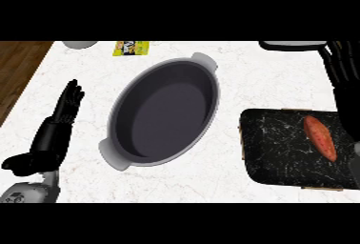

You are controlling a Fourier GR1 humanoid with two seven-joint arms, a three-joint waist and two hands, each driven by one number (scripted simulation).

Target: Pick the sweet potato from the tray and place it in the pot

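White marble counter (260, 81) carries the grey oval pot (163, 114), then the dark tray (281, 147) with the sweet potato (320, 137) on it. The left hand (60, 124) rests flat-fingered. The right hand should descend along the potato's length; it is partly seen.

Bright even light; soft shadow inside pot (165, 119); no glare.

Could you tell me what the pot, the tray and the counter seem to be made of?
The pot looks like metal: pale grey rim, dark matte inside. The tray looks like polished black marble, given its white veins. The counter looks like white marble with faint grey veins, though it could be laminate.
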